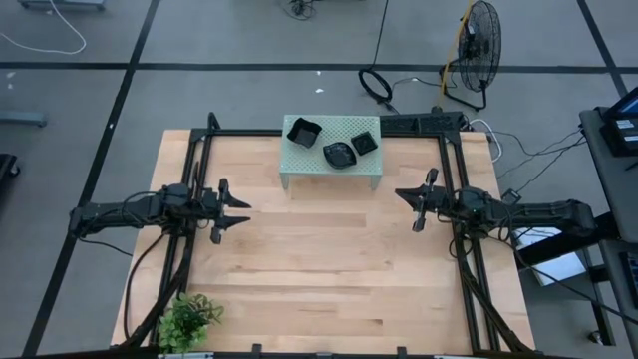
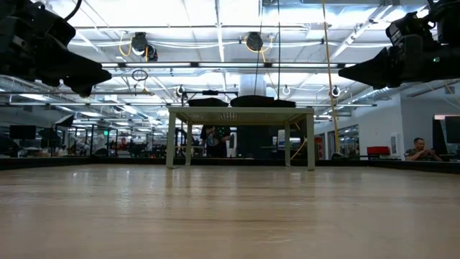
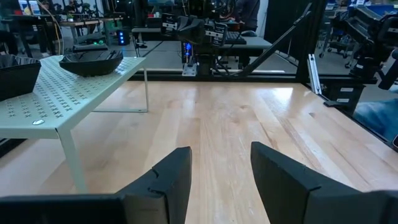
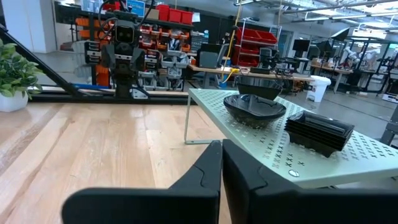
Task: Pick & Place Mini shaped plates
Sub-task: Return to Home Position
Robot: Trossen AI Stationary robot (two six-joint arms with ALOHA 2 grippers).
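Observation:
Three groups of glossy black mini plates sit on the pale green perforated stand [image 1: 331,165] at the table's far middle: a square stack [image 1: 303,131], a rounded dish [image 1: 340,155] and a second square stack [image 1: 365,144]. The right wrist view shows the rounded dish [image 4: 254,109] and a stack of square ones [image 4: 319,132]. In the left wrist view a rounded dish [image 3: 91,62] is on the stand top. My left gripper [image 1: 242,212] [image 3: 221,155] hovers open at mid-left, above the table. My right gripper [image 1: 400,192] [image 4: 222,146] hovers shut at mid-right. Both point toward the table's middle.
A small potted plant [image 1: 189,317] stands at the table's near left corner. Black frame rails [image 1: 195,160] run along both sides and the far edge. The stand rests on thin legs [image 2: 171,147]. Bare wood lies between the grippers. A person [image 2: 420,150] sits in the room beyond.

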